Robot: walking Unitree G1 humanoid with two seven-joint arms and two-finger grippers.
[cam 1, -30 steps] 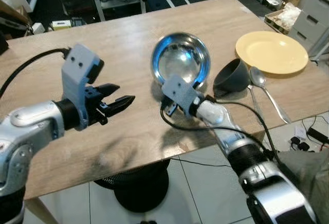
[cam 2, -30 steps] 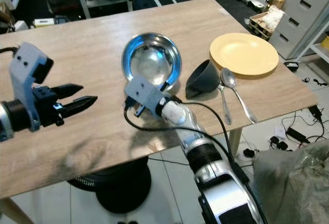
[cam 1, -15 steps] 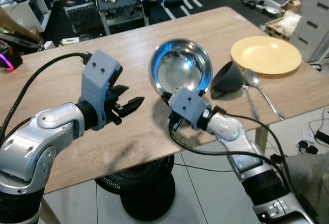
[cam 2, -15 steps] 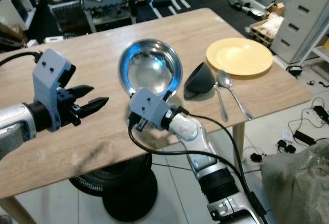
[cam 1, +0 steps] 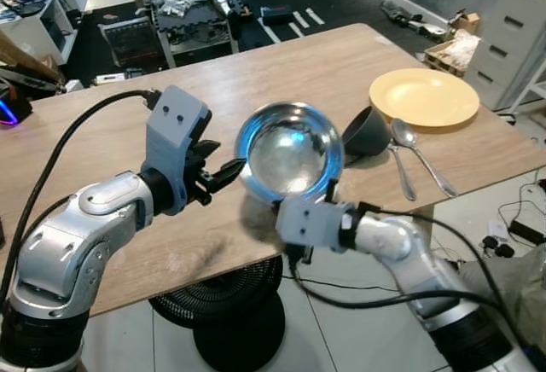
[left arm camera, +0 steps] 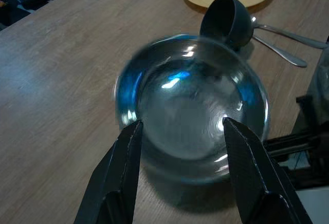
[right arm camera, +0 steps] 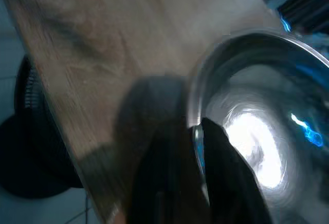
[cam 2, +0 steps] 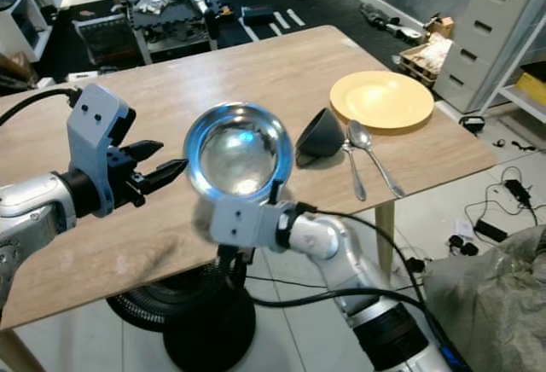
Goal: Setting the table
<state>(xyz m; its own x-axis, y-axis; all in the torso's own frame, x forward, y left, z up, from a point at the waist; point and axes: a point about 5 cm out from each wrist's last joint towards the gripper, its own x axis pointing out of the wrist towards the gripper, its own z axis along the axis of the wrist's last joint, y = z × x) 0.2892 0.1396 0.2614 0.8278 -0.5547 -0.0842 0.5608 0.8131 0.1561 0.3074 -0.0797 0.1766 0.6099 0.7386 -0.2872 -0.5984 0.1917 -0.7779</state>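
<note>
No writing is legible. The left gripper (cam 1: 223, 171), fingers spread and empty, points right at the steel bowl (cam 1: 289, 150). The right gripper (right arm camera: 191, 147) pinches the bowl's near rim, tilting its mouth toward the camera above the table (cam 1: 102, 146)'s near edge.

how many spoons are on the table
2. Both spoons lie side by side near the table's right edge, handles toward the robot: one spoon beside the tipped dark cup, the other spoon just right of it, its bowl by the yellow plate.
</note>
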